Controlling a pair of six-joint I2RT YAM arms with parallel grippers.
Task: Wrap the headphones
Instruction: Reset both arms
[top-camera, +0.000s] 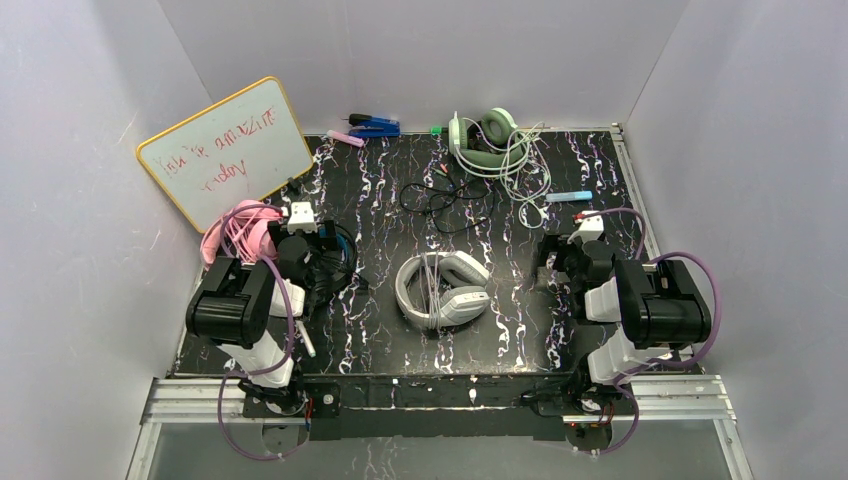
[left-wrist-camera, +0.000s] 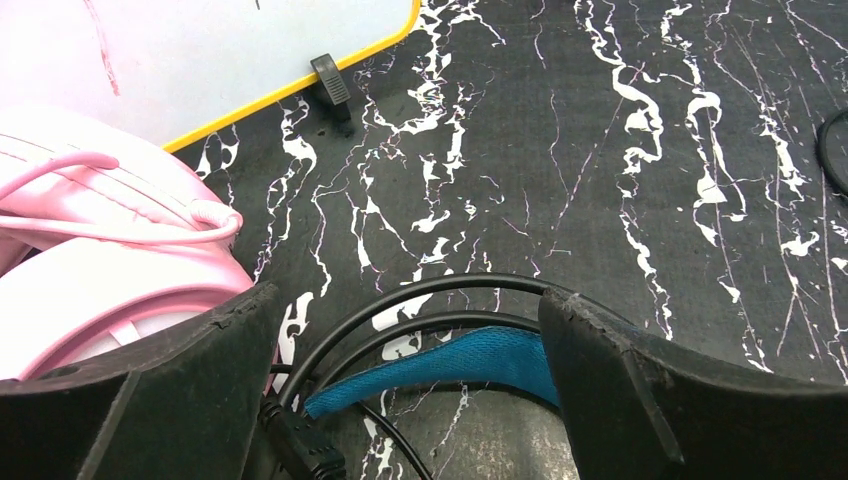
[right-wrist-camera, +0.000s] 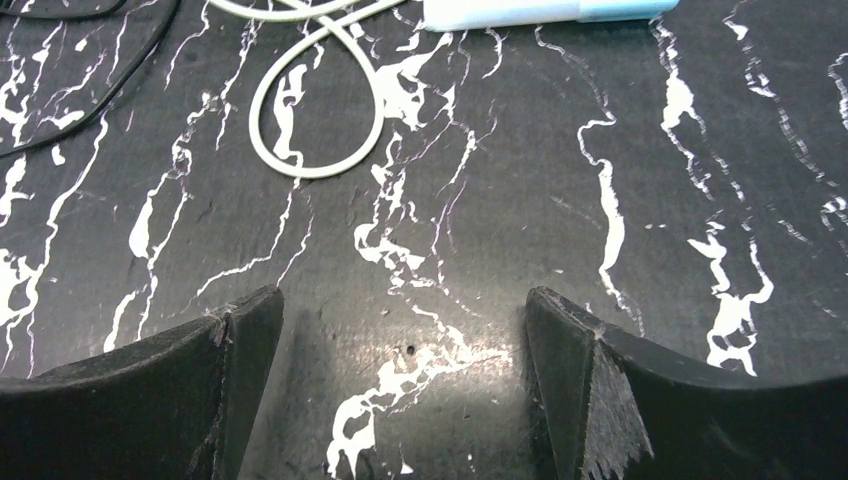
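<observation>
Left end effector (left-wrist-camera: 410, 302) gapes over black-and-blue headphones (left-wrist-camera: 450, 360).

Black-and-white arms (top-camera: 243, 305), looping purple cables (top-camera: 221, 420), worn black tool fingers (left-wrist-camera: 150, 400)

- Headphones: four sets. There's a pink set (top-camera: 235, 228) on the left, a black-and-blue set (left-wrist-camera: 470, 358) beside it, a white-grey set (top-camera: 445, 290) in the middle, and a pale green set (top-camera: 487, 140) at the far side.
- Whiteboard (top-camera: 225, 150): one.
- Markers: two, a pink marker (top-camera: 346, 138) and a light-blue marker (top-camera: 568, 196).
- Blue thing (top-camera: 375, 126) at the far edge: one, can't tell what it is.
- Loose black cord (top-camera: 440, 197): one tangle.
- Robot arms: two, the left arm (top-camera: 235, 305) and the right arm (top-camera: 655, 300).
</observation>
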